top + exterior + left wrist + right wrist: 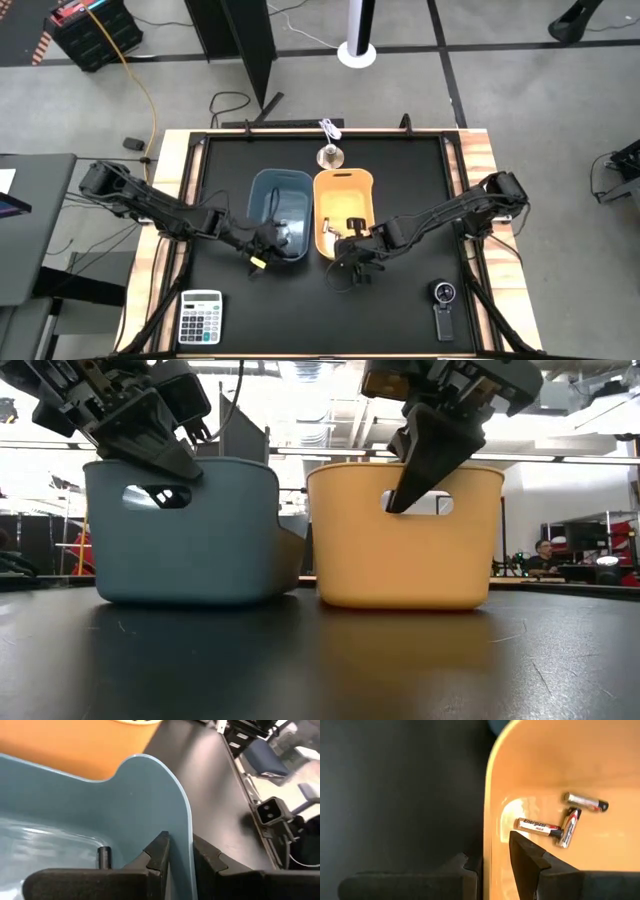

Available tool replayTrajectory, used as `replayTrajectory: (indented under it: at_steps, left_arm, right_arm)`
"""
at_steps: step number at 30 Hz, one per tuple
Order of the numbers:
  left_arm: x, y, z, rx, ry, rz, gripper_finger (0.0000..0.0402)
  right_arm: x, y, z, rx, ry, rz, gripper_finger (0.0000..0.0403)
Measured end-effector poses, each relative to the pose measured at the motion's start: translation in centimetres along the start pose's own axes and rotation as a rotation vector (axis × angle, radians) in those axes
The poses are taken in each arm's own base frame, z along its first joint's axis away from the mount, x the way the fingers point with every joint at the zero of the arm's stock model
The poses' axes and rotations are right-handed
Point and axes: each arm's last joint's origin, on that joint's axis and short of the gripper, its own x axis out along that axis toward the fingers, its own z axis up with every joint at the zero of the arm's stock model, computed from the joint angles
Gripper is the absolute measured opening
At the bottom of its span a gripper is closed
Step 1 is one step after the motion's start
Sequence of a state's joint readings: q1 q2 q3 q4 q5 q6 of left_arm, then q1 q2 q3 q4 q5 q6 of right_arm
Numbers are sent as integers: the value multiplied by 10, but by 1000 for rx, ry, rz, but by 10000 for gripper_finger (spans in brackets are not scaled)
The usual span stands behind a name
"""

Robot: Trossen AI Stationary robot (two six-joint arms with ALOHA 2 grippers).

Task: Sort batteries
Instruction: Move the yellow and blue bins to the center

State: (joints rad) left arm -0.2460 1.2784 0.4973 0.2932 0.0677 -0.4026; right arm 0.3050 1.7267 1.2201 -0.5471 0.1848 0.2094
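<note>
A blue bin (pixel 280 205) and an orange bin (pixel 343 195) stand side by side on their bases on the black table, as the low view shows. The orange bin (pixel 560 765) holds three slender silvery batteries (pixel 537 826) (pixel 570 827) (pixel 585 801) lying on its floor. One short dark battery (pixel 103 856) is in the blue bin (pixel 75 805). My left gripper (pixel 268 238) (pixel 181 851) is at the blue bin's near wall, shut on it. My right gripper (pixel 350 245) (pixel 495 855) is at the orange bin's near wall, shut on it. My left gripper pinches the blue bin's near wall just below its rim (pixel 184 837), near the middle of the wall. One finger (pixel 159 851) is inside the bin, the other (pixel 206 856) outside. The bin stays on the table. My right gripper straddles the orange bin's near wall (pixel 487 845), coming down over the rim. One finger (pixel 525 852) is inside and one (pixel 465 867) outside, closed against the wall. The bin's base rests on the table.
A calculator (pixel 200 317) lies at the table's near left. A black handheld device with a round dial (pixel 444 305) lies at the near right. A small metal bell with a white cord (pixel 330 152) sits behind the bins. Bare table lies in front of the bins (pixel 320 660).
</note>
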Motion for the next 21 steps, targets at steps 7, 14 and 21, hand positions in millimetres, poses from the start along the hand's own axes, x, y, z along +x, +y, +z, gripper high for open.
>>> replayTrajectory:
  at_steps: [7,14,21]
  left_arm:
    - [0,-3,0,15,-6,-23,51]
    - [0,-5,6,13,-82,-22,51]
    - [0,-4,7,17,-102,17,51]
  right_arm:
    - [0,1,2,-6,-21,5,98]
    - [0,2,8,7,-80,17,98]
    - [0,2,9,17,-90,19,98]
